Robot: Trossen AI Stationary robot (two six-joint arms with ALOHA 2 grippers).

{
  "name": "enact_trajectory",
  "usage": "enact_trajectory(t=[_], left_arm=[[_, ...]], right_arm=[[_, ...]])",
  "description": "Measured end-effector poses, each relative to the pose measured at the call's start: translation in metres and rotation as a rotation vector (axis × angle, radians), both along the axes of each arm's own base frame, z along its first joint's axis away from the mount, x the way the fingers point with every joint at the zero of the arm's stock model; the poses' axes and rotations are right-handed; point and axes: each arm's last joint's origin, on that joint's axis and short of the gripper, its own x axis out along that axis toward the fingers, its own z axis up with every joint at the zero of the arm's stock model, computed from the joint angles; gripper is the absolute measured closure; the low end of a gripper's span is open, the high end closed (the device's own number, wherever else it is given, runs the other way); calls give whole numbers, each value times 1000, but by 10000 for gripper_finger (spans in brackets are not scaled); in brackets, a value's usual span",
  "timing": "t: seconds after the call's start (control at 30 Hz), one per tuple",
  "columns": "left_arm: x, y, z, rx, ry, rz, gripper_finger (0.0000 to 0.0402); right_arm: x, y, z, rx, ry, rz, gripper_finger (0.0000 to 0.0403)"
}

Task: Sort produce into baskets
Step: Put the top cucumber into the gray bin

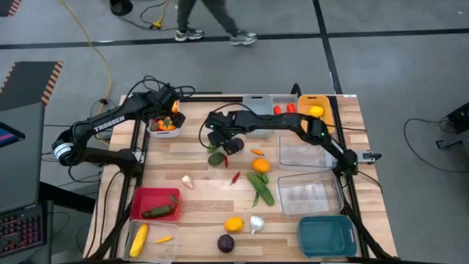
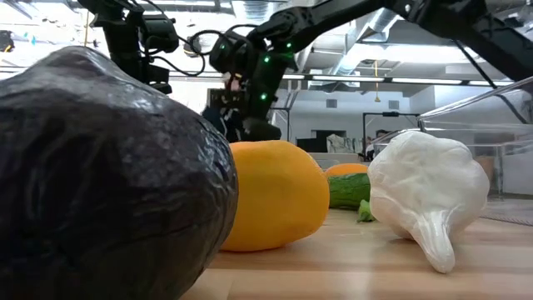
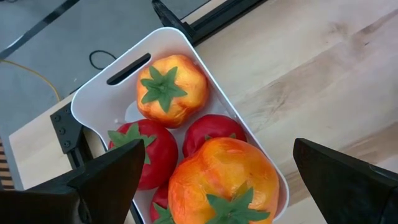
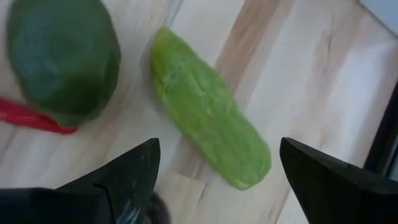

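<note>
The right tool (image 1: 222, 146), wide open and empty, hovers over a pale green vegetable lying flat on the wooden worktop (image 1: 212, 183), its long axis slanting across the gap between the fingers, beside a rounder dark green piece (image 4: 62, 56). The left tool (image 1: 170, 117), also spread and empty, hangs over the white basket (image 3: 93, 96) of glossy plastic tomatoes (image 3: 224, 180).

Two black jointed arms: the left arm (image 1: 110, 125), at the high view's left, bears white TROSSEN lettering and a white band at its base; the right arm (image 1: 308, 132), centre-right, carries small green lights and looping black cables; both have dark wedge-shaped fingers (image 3: 106, 180)
</note>
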Motion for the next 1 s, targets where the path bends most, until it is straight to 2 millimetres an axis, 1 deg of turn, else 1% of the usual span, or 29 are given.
enact_trajectory(t=[0.2,0.4,0.6,0.83,1.0], left_arm=[[0,0,0,-1,-2,-1,4],[0,0,0,1,-5,-1,4],[0,0,0,1,-5,-1,4],[0,0,0,1,-5,-1,4],[0,0,0,1,-5,-1,4]], right_arm=[[8,-11,-17,-12,44,24,53],[5,-20,-27,4,100,10,87],[2,-22,-28,9,117,3,123],[1,-20,-28,15,141,8,149],[1,-19,-28,14,141,8,190]])
